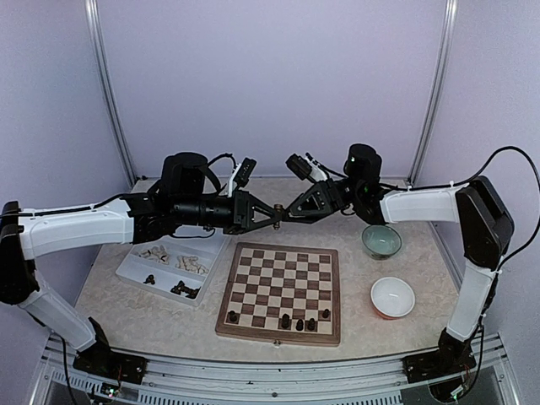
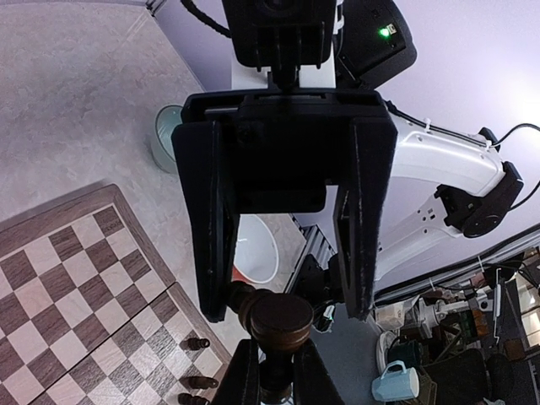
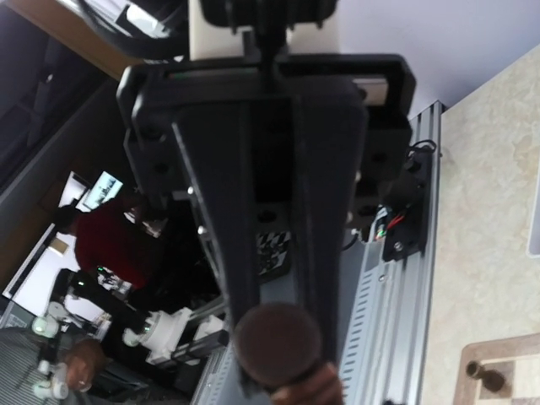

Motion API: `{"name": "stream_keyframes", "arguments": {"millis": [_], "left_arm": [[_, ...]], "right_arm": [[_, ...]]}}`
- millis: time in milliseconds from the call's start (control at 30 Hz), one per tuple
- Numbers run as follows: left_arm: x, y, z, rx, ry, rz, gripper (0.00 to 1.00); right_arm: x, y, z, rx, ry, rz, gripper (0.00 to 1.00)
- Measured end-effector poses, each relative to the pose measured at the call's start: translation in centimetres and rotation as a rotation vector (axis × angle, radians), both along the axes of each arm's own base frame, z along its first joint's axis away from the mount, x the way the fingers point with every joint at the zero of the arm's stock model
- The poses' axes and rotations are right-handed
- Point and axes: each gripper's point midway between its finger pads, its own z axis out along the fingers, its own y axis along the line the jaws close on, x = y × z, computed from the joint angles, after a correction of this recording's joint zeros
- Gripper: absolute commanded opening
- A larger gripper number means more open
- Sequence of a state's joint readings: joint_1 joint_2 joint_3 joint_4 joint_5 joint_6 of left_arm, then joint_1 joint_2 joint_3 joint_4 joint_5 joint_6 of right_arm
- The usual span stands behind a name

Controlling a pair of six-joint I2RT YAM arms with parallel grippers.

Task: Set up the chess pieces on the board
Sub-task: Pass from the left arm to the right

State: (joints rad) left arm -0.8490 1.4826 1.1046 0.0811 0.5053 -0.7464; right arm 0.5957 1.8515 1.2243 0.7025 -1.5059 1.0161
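Note:
A dark chess piece [image 1: 278,210] hangs in the air above the far edge of the board [image 1: 278,338], between the two grippers, which meet tip to tip. My left gripper [image 1: 271,213] is shut on it; in the left wrist view its fingertips [image 2: 246,375] pinch the piece [image 2: 278,321] below its round end. My right gripper [image 1: 285,210] faces it, open, with its fingers [image 2: 211,219] either side of the piece and a gap on one side. The right wrist view shows the piece's round end [image 3: 278,342] at the tips of that gripper [image 3: 280,359]. Several dark pieces [image 1: 299,323] stand on the board's near rows.
A white tray [image 1: 135,268] left of the board holds cream pieces [image 1: 190,263] and dark pieces [image 1: 181,289]. A teal bowl [image 1: 381,240] and a white bowl with a red outside [image 1: 392,296] stand to the right of the board.

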Motion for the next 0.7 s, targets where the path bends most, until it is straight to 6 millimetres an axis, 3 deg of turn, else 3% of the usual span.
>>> {"name": "stream_keyframes", "arguments": {"millis": [133, 500, 700], "left_arm": [[0.0, -0.1, -0.1, 0.000, 0.002, -0.004, 0.09], [0.0, -0.3, -0.4, 0.003, 0.005, -0.008, 0.09], [0.1, -0.2, -0.6, 0.013, -0.008, -0.008, 0.09]], "right_arm": [[-0.1, -0.1, -0.2, -0.002, 0.003, 0.002, 0.33], [-0.1, -0.1, -0.2, 0.006, -0.009, 0.005, 0.12], [0.5, 0.0, -1.4, -0.009, -0.013, -0.020, 0.04]]}}
